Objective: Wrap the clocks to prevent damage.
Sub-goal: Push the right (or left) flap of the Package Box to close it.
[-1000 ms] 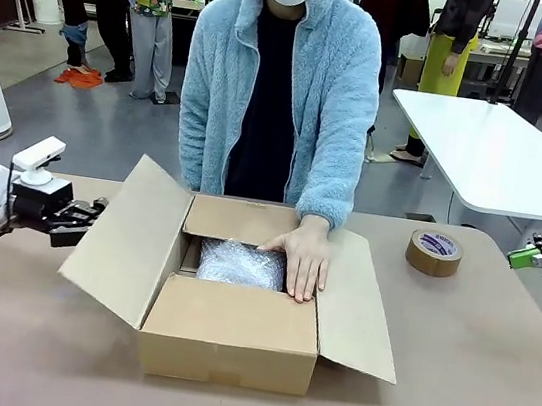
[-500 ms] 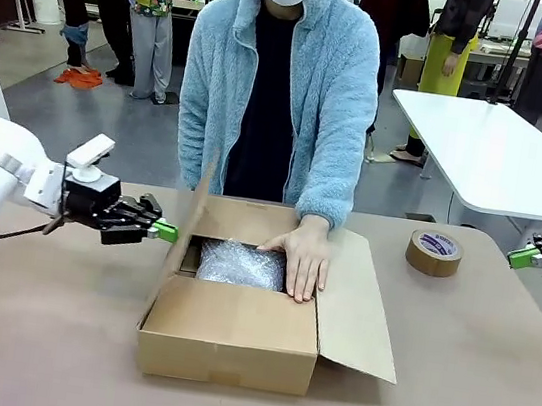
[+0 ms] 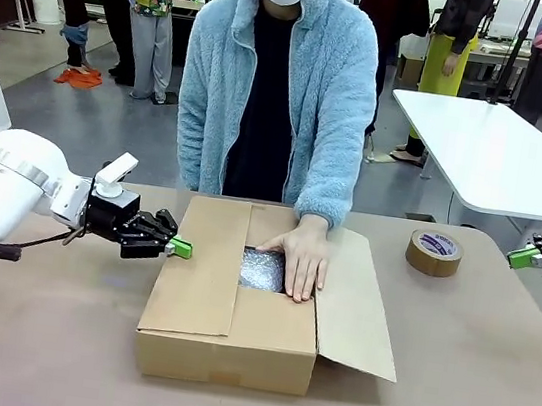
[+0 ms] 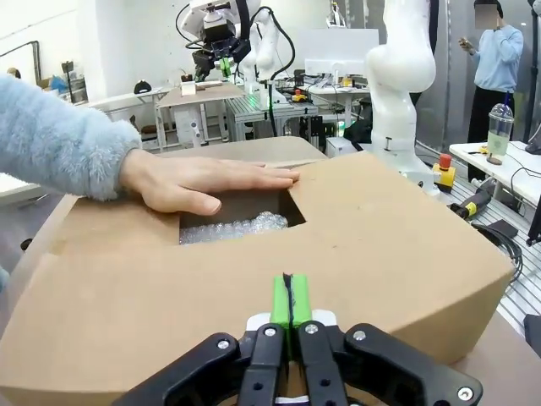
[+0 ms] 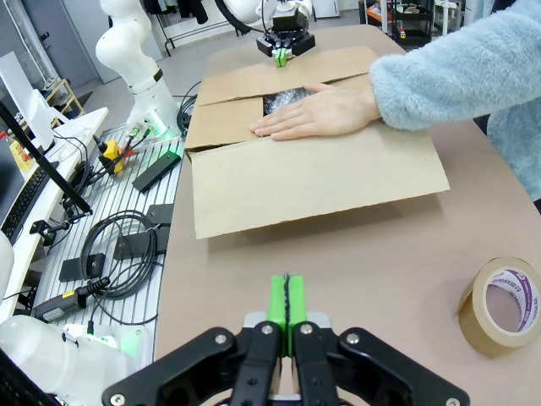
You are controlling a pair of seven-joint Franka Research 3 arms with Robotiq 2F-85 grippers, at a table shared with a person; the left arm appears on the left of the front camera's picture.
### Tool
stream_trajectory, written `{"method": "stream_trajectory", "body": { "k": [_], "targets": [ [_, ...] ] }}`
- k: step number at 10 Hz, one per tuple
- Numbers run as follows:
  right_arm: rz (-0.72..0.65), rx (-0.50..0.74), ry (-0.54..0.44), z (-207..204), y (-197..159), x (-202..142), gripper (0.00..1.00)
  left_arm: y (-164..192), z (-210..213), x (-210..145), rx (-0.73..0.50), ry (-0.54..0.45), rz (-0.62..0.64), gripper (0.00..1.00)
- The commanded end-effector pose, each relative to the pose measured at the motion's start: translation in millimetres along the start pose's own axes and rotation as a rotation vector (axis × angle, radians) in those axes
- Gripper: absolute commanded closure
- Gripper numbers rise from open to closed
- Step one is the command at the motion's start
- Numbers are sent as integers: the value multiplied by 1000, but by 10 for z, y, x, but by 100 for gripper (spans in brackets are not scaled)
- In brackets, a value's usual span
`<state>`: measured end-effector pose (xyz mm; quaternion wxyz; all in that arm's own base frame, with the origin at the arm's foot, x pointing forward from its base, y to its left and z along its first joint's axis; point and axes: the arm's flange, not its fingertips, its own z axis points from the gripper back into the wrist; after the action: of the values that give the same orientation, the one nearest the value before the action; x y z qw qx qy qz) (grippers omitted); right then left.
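Observation:
The clocks [image 3: 263,270] show as a bubble-wrap bundle [image 4: 228,227] inside the cardboard box [image 3: 231,344], seen through the gap beside the left flap [image 3: 199,269], which lies folded down over the box. My left gripper [image 3: 180,248] is shut, its green tips at that flap's outer edge; in the left wrist view the tips [image 4: 290,300] rest against the flap [image 4: 355,245]. A person's hand [image 3: 305,258] lies flat on the box's right side, over the bundle's edge. My right gripper [image 3: 520,257] is shut at the far right, away from the box; the right wrist view shows it [image 5: 286,304] above bare table.
A brown tape roll [image 3: 434,253] lies on the table right of the box. The right flap [image 3: 363,302] is still spread outward. The person stands at the far edge behind the box. A white table [image 3: 500,154] stands beyond at the right.
My left gripper swept rightward against the left flap, pushing it from spread open, through upright, down over the box. The person's hand and my right gripper stayed put.

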<state>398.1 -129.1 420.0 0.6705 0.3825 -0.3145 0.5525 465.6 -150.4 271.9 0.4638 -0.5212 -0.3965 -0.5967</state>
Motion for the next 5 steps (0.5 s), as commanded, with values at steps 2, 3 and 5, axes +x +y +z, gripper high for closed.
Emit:
{"method": "stream_trajectory", "body": {
  "k": [2, 3, 5],
  "targets": [
    [1, 4, -13, 5, 6, 0, 99, -182, 181, -41, -3, 115, -55, 100],
    [1, 4, -13, 5, 6, 0, 99, -5, 7, 10, 0, 8, -3, 100],
    [1, 4, -13, 5, 6, 0, 99, -5, 7, 10, 0, 8, -3, 100]
  ]
}}
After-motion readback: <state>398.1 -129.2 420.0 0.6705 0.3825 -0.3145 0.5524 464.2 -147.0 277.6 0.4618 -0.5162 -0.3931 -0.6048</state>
